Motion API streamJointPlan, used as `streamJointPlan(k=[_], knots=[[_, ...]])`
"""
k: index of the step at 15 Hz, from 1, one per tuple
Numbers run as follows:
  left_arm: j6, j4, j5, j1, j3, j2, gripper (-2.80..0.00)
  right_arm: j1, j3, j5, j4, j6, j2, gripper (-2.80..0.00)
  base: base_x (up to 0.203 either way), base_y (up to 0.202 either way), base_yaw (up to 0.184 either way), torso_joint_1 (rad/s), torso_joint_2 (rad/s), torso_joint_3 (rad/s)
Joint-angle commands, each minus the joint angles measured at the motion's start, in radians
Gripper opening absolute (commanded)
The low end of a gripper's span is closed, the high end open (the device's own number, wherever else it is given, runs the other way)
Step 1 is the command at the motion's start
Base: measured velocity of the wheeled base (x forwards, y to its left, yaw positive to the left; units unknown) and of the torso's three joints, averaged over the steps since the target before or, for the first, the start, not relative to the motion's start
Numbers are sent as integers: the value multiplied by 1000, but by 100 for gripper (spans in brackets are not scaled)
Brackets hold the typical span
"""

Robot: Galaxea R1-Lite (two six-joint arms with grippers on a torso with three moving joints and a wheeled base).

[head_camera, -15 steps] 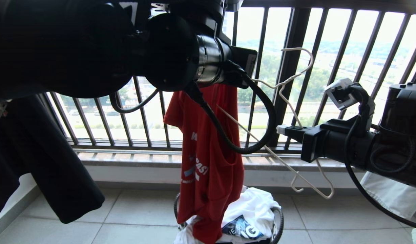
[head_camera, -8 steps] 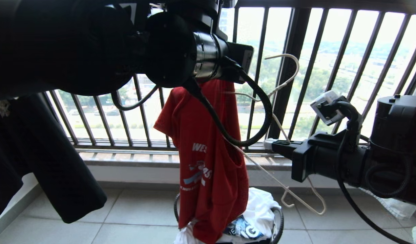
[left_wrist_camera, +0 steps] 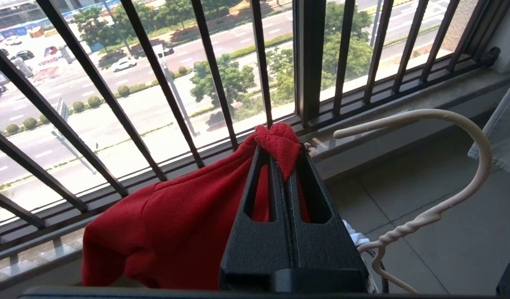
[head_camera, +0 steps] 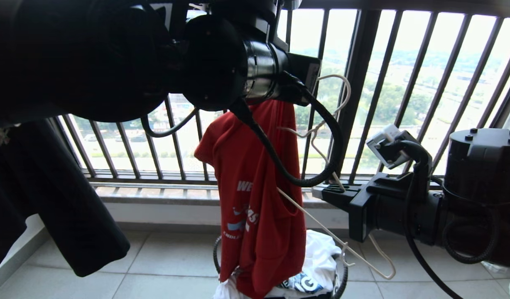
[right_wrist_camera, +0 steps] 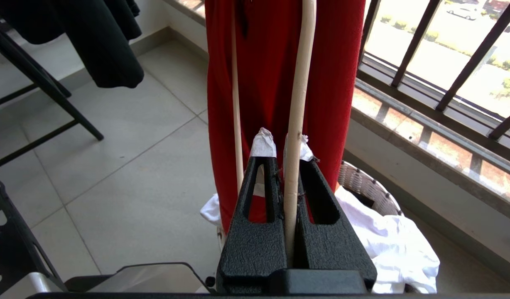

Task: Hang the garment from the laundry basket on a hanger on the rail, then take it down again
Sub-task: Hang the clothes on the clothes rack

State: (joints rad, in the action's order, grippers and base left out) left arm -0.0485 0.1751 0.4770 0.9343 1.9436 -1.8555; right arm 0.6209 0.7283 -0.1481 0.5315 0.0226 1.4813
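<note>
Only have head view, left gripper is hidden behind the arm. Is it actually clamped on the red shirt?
Observer: Yes. In the left wrist view the left gripper is shut on a bunched fold of the garment.
Operator: Right gripper on the hanger?
Observer: Right wrist view shows the right gripper shut on one wire of the hanger, white padding on its fingertips.
Operator: Wire inside the shirt yet?
Observer: Can't tell. Both wires run up in front of the red cloth there; the far ends are cut off.

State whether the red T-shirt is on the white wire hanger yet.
Not yet: red T-shirt hangs bunched from the left gripper; the right gripper holds the hanger beside it.
</note>
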Motion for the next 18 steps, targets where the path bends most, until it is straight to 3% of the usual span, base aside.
streamJointPlan(k=[1,11,15,18], knots=[[2,3,-18,19,-8,3,-280,2,0,-2,4,0,1,-280,0,0,0,0,0,0],[4,11,-60,78,-98,29,-280,-4,10,16,7,2,-7,-280,0,0,0,0,0,0],[7,11,-130,125,-157,62,-280,-5,12,16,8,4,-4,-280,0,0,0,0,0,0],[4,12,-136,151,-184,65,-280,-6,14,16,8,4,-4,-280,0,0,0,0,0,0]])
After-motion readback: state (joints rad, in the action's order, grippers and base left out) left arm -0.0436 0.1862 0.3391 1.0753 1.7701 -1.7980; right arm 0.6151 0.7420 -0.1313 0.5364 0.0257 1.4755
